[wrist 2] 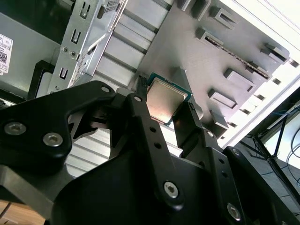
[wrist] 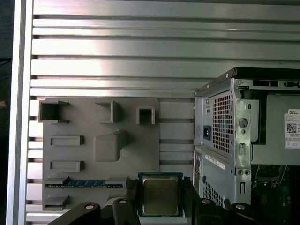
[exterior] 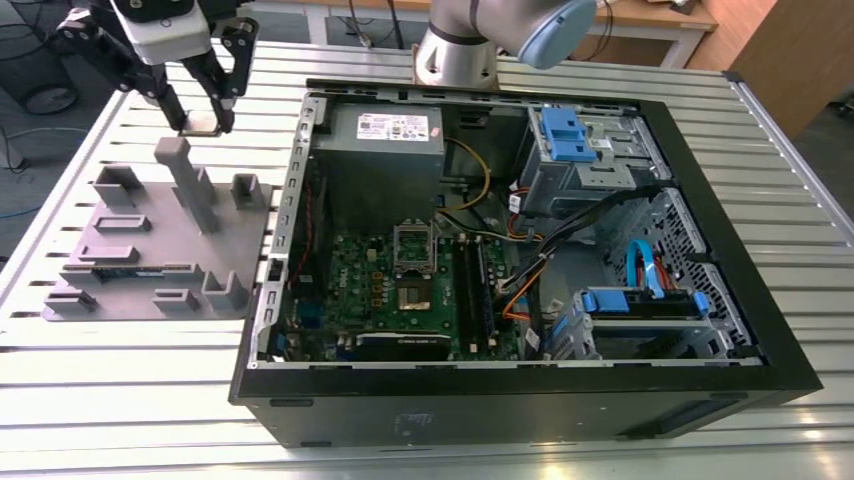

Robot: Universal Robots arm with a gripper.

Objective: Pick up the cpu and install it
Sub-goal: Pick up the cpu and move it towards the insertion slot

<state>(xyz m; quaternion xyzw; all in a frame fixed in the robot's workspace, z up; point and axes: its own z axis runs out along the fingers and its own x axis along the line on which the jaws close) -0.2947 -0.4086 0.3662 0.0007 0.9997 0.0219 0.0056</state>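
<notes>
Ribbed aluminium slats make up the tabletop [exterior: 107, 400], which carries a large open black computer case [exterior: 534, 410] lying on its side and, just beside it on the exterior view's left, a grey plastic fixture tray [exterior: 147, 240] moulded with slots and posts. Above the far end of that tray hangs the black two-fingered hand [exterior: 200, 122], closed on the cpu [wrist: 160, 194], a small flat square chip with a shiny silver-grey metal lid and a thin green border. Both wrist views show the chip pinched by two opposite edges, one finger on each side, with the lid left bare. It appears lifted off the tray and well apart from the metal-framed socket [exterior: 414, 245] on the green motherboard [exterior: 387, 290] inside the case. A long narrow blue memory stick [wrist: 84, 183] sits in a slot of the tray, untouched. The chip is probably very light and quite stiff, so it should need little squeeze. Its polished lid looks slippery and its underside is likely delicate, which makes the bare edges the sensible place to hold. With so thin a part gripped on narrow edges, any tilt or twist between the fingers could let it slip.
</notes>
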